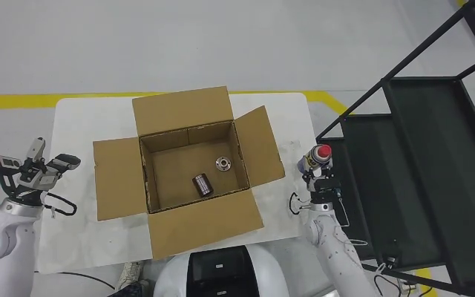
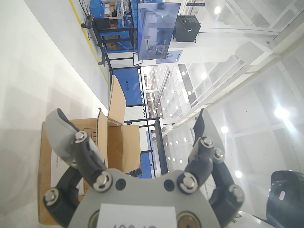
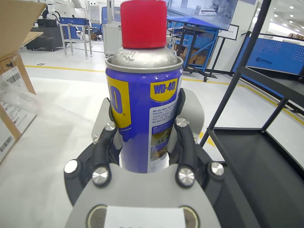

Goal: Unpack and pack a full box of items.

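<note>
An open cardboard box (image 1: pixel 194 141) sits in the middle of the white table (image 1: pixel 82 119), flaps spread. Inside lie a dark cylindrical can (image 1: pixel 202 184) and a small metal round part (image 1: pixel 223 162). My right gripper (image 1: pixel 318 169) is off the table's right edge, shut on an upright blue spray can (image 3: pixel 142 110) with a red cap (image 1: pixel 320 154). My left gripper (image 2: pixel 128 124) is open and holds nothing, at the table's left edge (image 1: pixel 46 165); beyond its fingers stands the box (image 2: pixel 114 138).
A black metal shelf rack (image 1: pixel 401 171) stands right beside the right gripper and the spray can. Yellow floor tape (image 1: pixel 44 98) runs behind the table. Bare table surface lies left and right of the box.
</note>
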